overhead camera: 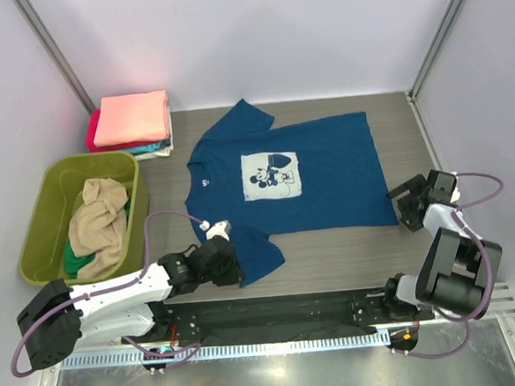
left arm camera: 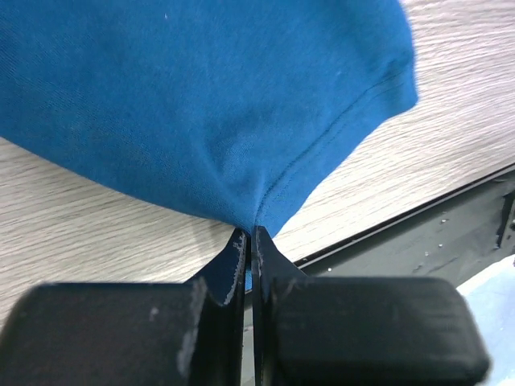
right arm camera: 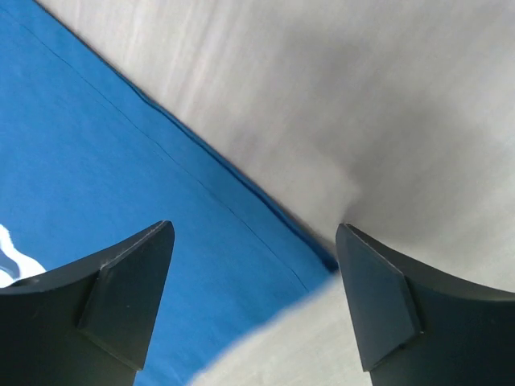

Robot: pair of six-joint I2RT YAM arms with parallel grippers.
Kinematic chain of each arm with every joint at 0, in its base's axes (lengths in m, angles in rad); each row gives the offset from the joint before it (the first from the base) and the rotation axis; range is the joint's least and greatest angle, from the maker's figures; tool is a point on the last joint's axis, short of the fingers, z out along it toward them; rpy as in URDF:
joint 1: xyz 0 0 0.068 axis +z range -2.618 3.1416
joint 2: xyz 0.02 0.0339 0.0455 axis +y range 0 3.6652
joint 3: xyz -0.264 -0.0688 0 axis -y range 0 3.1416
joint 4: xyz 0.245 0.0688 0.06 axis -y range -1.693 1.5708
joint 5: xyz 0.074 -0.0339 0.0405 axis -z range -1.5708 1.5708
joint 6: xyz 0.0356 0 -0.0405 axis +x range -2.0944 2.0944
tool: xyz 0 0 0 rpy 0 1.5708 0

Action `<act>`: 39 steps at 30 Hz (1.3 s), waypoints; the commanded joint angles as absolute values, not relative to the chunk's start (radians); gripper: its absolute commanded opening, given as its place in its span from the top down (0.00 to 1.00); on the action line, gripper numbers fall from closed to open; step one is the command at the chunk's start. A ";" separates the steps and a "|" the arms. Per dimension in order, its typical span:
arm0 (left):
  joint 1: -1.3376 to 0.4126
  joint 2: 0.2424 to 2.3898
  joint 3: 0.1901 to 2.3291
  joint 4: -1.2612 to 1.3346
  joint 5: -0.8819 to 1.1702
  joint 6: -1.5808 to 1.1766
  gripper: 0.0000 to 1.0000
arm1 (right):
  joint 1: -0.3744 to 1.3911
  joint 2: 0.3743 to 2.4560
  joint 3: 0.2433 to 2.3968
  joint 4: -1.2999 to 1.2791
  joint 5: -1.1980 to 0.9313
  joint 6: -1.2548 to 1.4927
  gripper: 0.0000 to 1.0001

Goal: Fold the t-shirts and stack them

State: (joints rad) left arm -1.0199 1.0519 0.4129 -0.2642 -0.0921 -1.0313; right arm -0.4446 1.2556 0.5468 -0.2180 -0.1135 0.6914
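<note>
I've got left hand (left arm camera: 248,237) clenched on near sleeve of blue t-shirt (overhead camera: 327,170), right hand (right arm camera: 253,265) released over its hem corner.

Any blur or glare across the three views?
Right wrist: the wood table is blurred and its grain streaked, while the fingers are sharp. Left wrist: the blue t-shirt is crisp, with readable stitching. Top: even light, soft shadows, mild glare on the metal sheet at the near edge.

Grey wood-grain counter (overhead camera: 332,250) under the left pincer (overhead camera: 236,267) — plain pale walls (overhead camera: 255,34) beyond it, metal posts (overhead camera: 53,53) in the corners.
</note>
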 commanded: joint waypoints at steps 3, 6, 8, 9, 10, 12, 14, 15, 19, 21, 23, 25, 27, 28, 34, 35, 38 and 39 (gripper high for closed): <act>-1.022 0.996 0.425 -0.317 -0.152 -1.006 1.00 | -0.443 1.350 0.523 -0.098 -0.183 0.735 0.16; -1.022 0.959 0.417 -0.342 -0.175 -1.003 1.00 | -0.443 1.350 0.505 -0.087 -0.152 0.718 0.21; -1.020 0.933 0.419 -0.365 -0.187 -0.997 1.00 | -0.443 1.351 0.497 -0.084 -0.152 0.704 0.26; -1.020 0.927 0.423 -0.373 -0.199 -0.994 1.00 | -0.443 1.351 0.492 -0.084 -0.153 0.695 0.28; -1.019 0.920 0.426 -0.380 -0.201 -0.993 1.00 | -0.443 1.350 0.488 -0.084 -0.159 0.689 0.35; -1.016 0.910 0.433 -0.397 -0.209 -0.983 1.00 | -0.443 1.330 0.463 -0.084 -0.164 0.677 0.42; -1.012 0.910 0.440 -0.408 -0.212 -0.979 1.00 | -0.443 1.313 0.445 -0.087 -0.166 0.675 0.44; -1.011 0.911 0.445 -0.413 -0.212 -0.976 1.00 | -0.443 1.304 0.431 -0.090 -0.166 0.675 0.44; -1.011 0.920 0.454 -0.408 -0.206 -0.974 1.00 | -0.443 1.208 0.423 -0.152 -0.094 0.690 0.31; -1.011 0.926 0.462 -0.410 -0.201 -0.973 1.00 | -0.443 1.152 0.428 -0.178 -0.049 0.695 0.22; -1.012 0.931 0.468 -0.408 -0.196 -0.971 1.00 | -0.443 1.076 0.439 -0.245 -0.005 0.699 0.16; -1.011 0.936 0.469 -0.405 -0.196 -0.969 1.00 | -0.443 1.028 0.440 -0.309 0.063 0.710 0.13; -1.011 0.939 0.466 -0.394 -0.196 -0.966 1.00 | -0.443 0.974 0.430 -0.333 0.075 0.713 0.10; -1.011 0.940 0.466 -0.388 -0.198 -0.966 0.99 | -0.443 0.966 0.423 -0.334 0.063 0.713 0.10; -1.011 0.953 0.466 -0.364 -0.193 -0.957 1.00 | -0.440 1.093 0.397 -0.266 -0.104 0.713 0.14; -1.011 0.953 0.466 -0.364 -0.193 -0.954 1.00 | -0.440 1.120 0.394 -0.249 -0.124 0.716 0.16; -1.009 0.953 0.463 -0.365 -0.193 -0.950 1.00 | -0.428 1.196 0.380 -0.186 -0.170 0.733 0.23; -1.008 0.948 0.462 -0.365 -0.193 -0.950 1.00 | -0.417 1.209 0.376 -0.175 -0.170 0.736 0.27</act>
State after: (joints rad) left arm -1.0138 0.9501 0.4297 -0.4000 -0.1745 -0.9649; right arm -0.4397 1.1389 0.4282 -0.1741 -0.1081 0.7174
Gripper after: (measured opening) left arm 0.008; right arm 0.748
